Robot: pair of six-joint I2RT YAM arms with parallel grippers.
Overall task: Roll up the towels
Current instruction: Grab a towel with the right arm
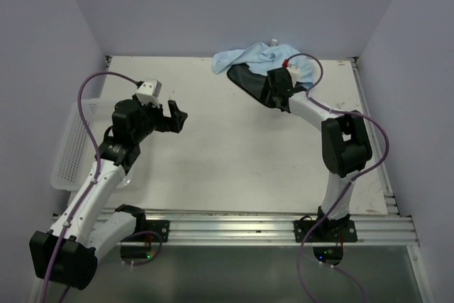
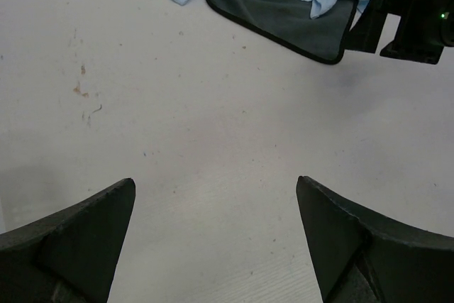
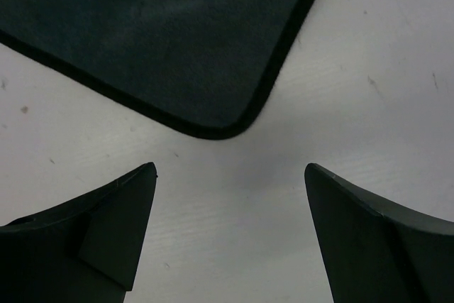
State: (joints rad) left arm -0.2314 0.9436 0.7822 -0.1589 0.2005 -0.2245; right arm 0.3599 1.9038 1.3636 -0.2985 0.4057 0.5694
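Towels (image 1: pixel 242 57) lie together at the far side of the bench (image 1: pixel 213 175), toward its right corner. The light blue towel (image 1: pixel 250 53) is crumpled and partly covers the dark grey towel (image 1: pixel 248 81), which lies flat with a rounded, hemmed corner pointing nearward (a tip of blue cloth rests on it in the right wrist view). On the right arm (image 1: pixel 344 143) the right jaws are spread wide and empty, over bare bench just beside that corner. On the left arm (image 1: pixel 106 168) the left jaws, likewise spread and empty, hang over the bench's left half, well apart from both cloths. A white mesh basket (image 1: pixel 71 147) stands at the left edge.
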